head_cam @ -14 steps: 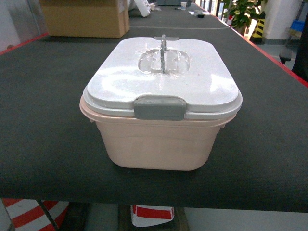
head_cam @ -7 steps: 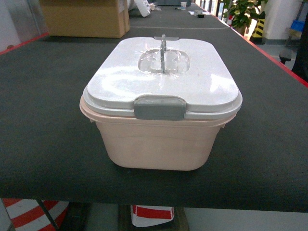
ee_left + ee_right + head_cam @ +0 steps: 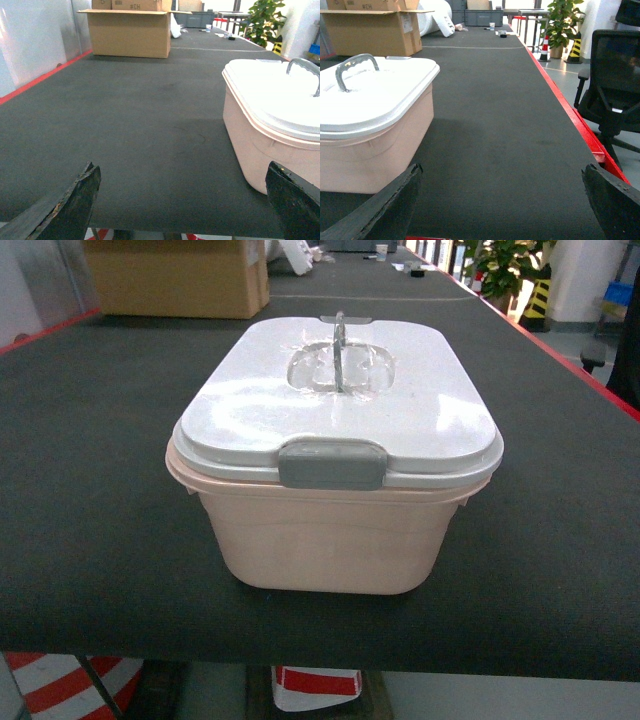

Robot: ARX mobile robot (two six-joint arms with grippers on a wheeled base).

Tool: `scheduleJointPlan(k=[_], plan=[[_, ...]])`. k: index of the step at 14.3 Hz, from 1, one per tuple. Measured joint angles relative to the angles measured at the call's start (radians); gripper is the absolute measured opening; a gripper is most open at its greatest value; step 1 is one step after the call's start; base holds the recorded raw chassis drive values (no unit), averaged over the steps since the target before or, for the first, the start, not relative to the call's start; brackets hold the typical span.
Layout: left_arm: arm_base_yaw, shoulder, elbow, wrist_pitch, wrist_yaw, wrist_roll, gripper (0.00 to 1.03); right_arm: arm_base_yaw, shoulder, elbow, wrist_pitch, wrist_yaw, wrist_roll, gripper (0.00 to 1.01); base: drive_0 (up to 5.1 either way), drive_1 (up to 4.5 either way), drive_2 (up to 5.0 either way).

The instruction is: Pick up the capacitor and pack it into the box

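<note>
The box (image 3: 330, 540), a pale pink rounded tub, stands in the middle of the dark table with its white lid (image 3: 340, 410) on, a grey handle (image 3: 339, 350) upright on top and a grey clasp (image 3: 332, 463) at the front. No capacitor is in view. My left gripper (image 3: 185, 200) hangs open left of the box (image 3: 255, 145), near the table's front edge, nothing between its fingers. My right gripper (image 3: 502, 200) is open to the right of the box (image 3: 375, 145), also empty. Neither gripper appears in the head view.
A brown cardboard carton (image 3: 180, 278) stands at the far left of the table (image 3: 90, 490). The table has red edges (image 3: 570, 115) on both sides. An office chair (image 3: 612, 85) and a potted plant (image 3: 562, 22) stand off to the right.
</note>
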Motion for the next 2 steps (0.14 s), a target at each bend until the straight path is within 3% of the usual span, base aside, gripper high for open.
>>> scheduleJointPlan(k=[2], plan=[[0.0, 0.0, 0.0, 0.0, 0.0, 0.0, 0.98, 0.0, 0.0, 0.0, 0.0, 0.0, 0.0, 0.98, 0.0, 0.0, 0.0]])
